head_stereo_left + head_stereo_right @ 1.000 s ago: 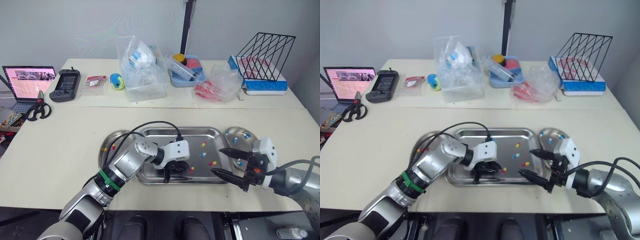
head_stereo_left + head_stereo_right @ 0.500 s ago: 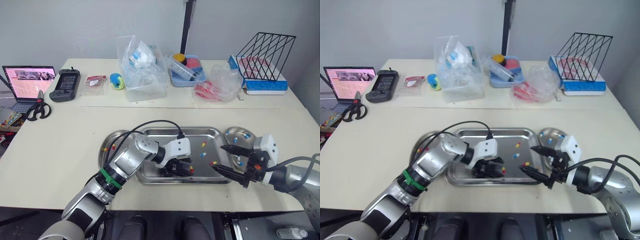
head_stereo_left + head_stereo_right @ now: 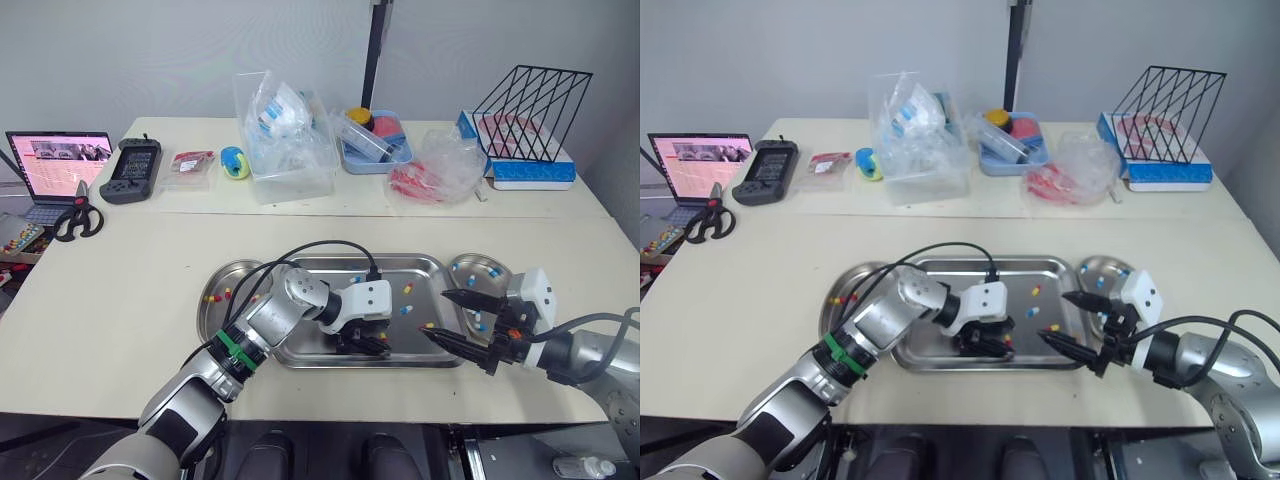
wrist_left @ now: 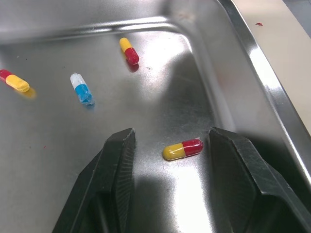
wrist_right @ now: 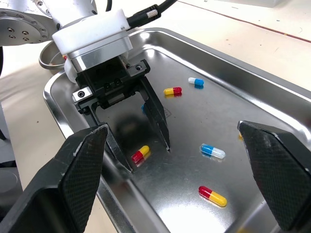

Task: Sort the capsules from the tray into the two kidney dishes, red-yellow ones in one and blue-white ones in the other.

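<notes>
1. Target: a red-yellow capsule (image 4: 183, 148), flat on the floor of the tray (image 4: 257, 63), close to the front wall and toward the right end.
2. Around it: the left gripper (image 4: 171, 141), spread wide, tips low over the steel, one finger on each side and neither touching the shell.
3. Changed over the last second: a slide rightward along the tray's front, from beside that capsule to astride it.
4. Meaning for the task: approach done, grasp not yet made. Judged next: a pinch, then a carry to the left dish (image 3: 215, 275), where red-yellow ones already lie.
5. Likely hazard: a smooth round shell on slick metal, apt to roll or squirt out under an off-centre squeeze, with the wall close by.
6. Farther out on the tray, yet to be sorted: a blue-white capsule (image 4: 81, 90) and more red-yellow ones beyond it, well apart from the target.
7. At the tray's right end: the right gripper (image 3: 433, 315), wide apart and holding nothing, barely shifted in that second. Looks to be waiting its turn.
8. Just behind it: the right dish (image 3: 478, 258), holding blue-white ones.
9. Under everything: the worktop (image 3: 120, 290), one dish at each end of the tray.
</notes>
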